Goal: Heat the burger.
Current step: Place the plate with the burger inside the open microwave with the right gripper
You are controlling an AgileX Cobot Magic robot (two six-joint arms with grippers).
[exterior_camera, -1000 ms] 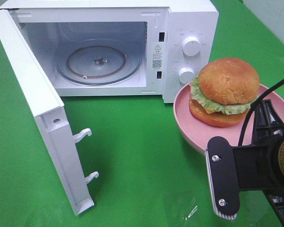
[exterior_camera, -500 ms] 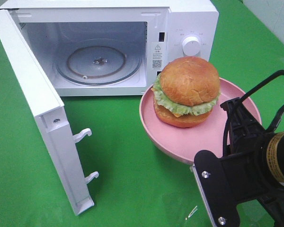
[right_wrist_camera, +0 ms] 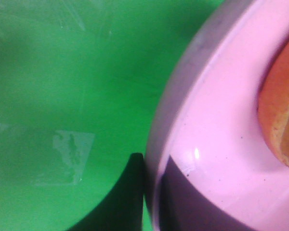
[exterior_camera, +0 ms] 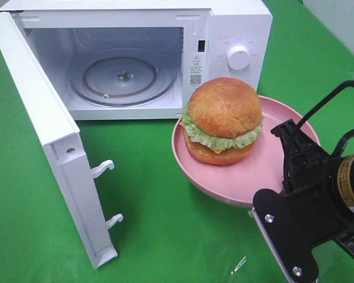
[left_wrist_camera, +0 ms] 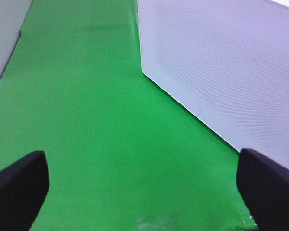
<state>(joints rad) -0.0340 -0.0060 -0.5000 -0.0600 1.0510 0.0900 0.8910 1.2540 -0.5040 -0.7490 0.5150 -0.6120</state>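
The right tool point(right_wrist_camera: 151, 192) was pressed together on the near rim of the pink plate point(exterior_camera: 265, 171). The burger point(exterior_camera: 223, 121) sat on the plate's far side, apart from that tool, just in front of the open microwave point(exterior_camera: 236, 23). The left tool point(left_wrist_camera: 144, 187) was spread wide above the green worktop point(left_wrist_camera: 96, 120).

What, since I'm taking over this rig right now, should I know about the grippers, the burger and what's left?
Left gripper: open, holding nothing, above the green cloth.
Right gripper: shut on the plate, clamping its rim.
Burger: on the plate, in front of the microwave by its dials; the plate looks lifted off the cloth.
Done: door open, plate gripped.
Left: set the plate on the turntable, let go, shut the door, start heating.
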